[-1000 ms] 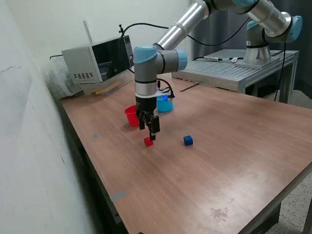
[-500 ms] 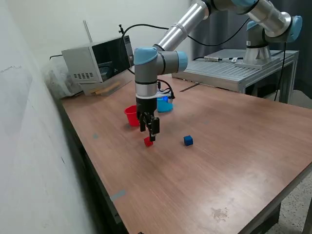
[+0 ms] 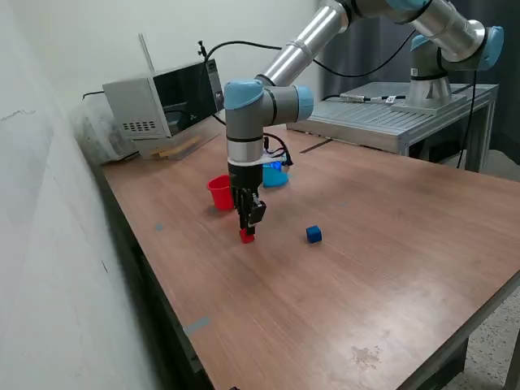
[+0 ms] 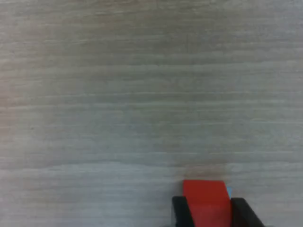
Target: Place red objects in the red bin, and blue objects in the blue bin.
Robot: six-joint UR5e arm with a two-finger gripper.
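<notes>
**benchwatcher:** Brown wood bench (image 3: 390,244) fills most of the exterior view, with a white wall on that view's left and a grey microwave-looking box (image 3: 158,101) at the far end. Arm (image 3: 248,122) reaches straight down near the two cups. Red cup (image 3: 218,193) sits just beside the arm on the exterior view's left, and the blue cup (image 3: 275,174) is half hidden behind it. Blue cube (image 3: 314,234) sits alone, off toward that view's right. I only count one red cube and one blue cube out on the bench.

**ur5_fan:** Yep, and the pincer (image 3: 247,231) is right down on the red cube (image 3: 246,236), so the cube is directly under it, between the tips, not off to a side. Wrist view nails that: red cube (image 4: 206,203) with a dark finger (image 4: 182,212) tight on each side. Looks clamped on it to me, cube resting on the wood.

**benchwatcher:** Wrist view shows no cups though, just wood grain. Only the exterior view tells you the red cup is close, so I'd guess a lift and a short hop over there.
</notes>
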